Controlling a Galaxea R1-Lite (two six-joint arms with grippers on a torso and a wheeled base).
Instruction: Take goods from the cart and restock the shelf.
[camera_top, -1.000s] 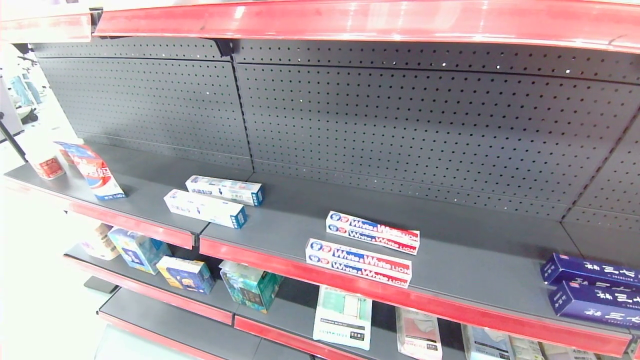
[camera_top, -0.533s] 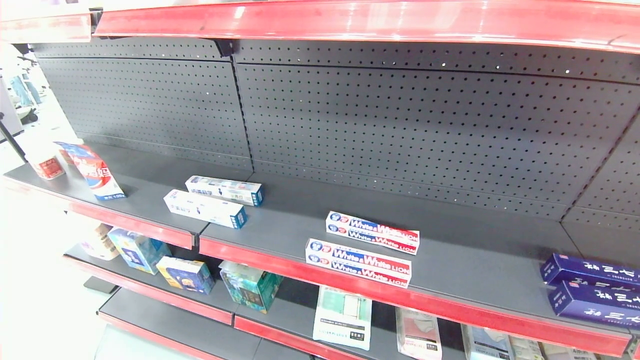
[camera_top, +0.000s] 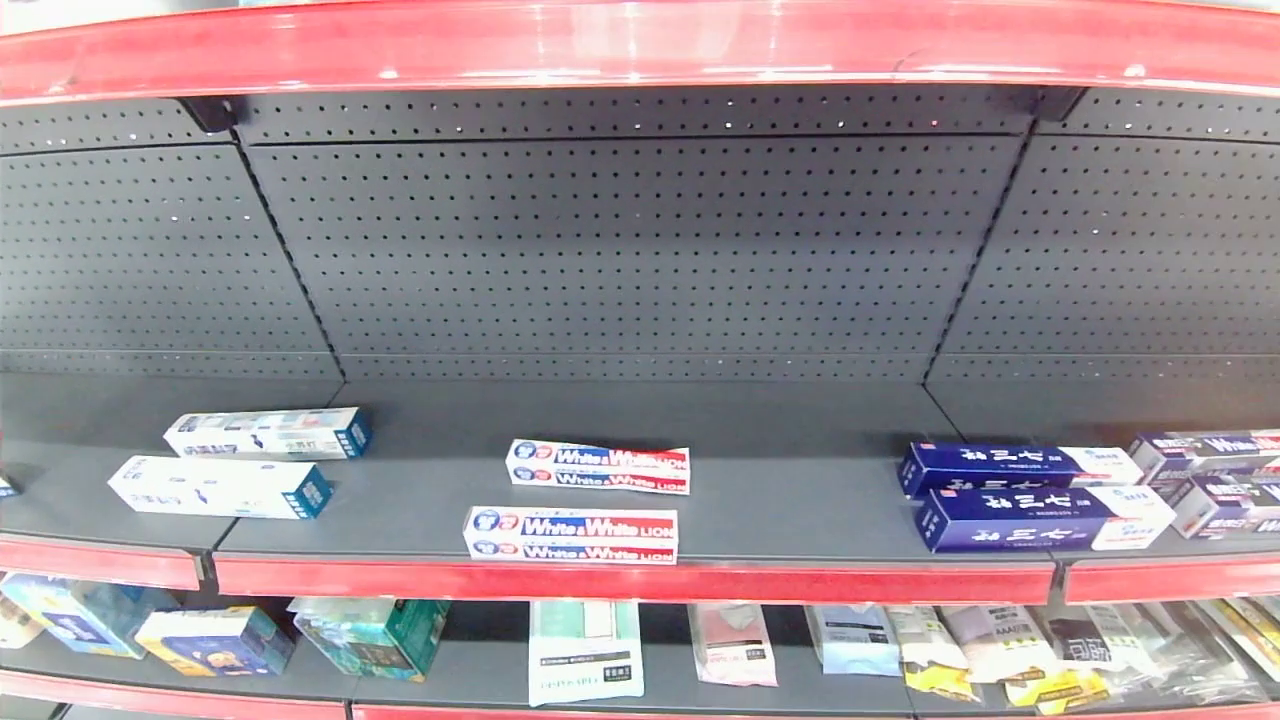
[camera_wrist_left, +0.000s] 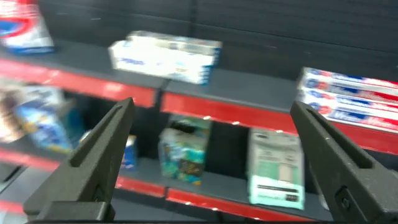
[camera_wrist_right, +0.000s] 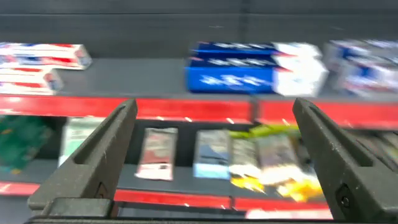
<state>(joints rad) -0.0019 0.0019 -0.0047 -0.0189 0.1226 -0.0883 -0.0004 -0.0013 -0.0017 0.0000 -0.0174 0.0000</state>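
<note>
1. Pegboard-backed shelf (camera_top: 800, 500) was faced; toothpaste boxes (camera_top: 570, 535) lay at its front edge.
2. Both left gripper (camera_wrist_left: 211, 104) and right gripper (camera_wrist_right: 214, 102) were held apart, empty.
3. Boxes were judged light, stiff; long sides suit gripping.

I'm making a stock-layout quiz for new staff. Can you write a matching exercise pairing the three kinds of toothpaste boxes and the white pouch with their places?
Things:
1. white-and-teal boxes
2. red-white-blue boxes
3. dark blue boxes
4. white pouch

Places:
A. lower shelf, under the middle boxes
B. toothpaste shelf, right
C. toothpaste shelf, left
D. toothpaste shelf, middle

Pairs: 1-C, 2-D, 3-B, 4-A
</note>
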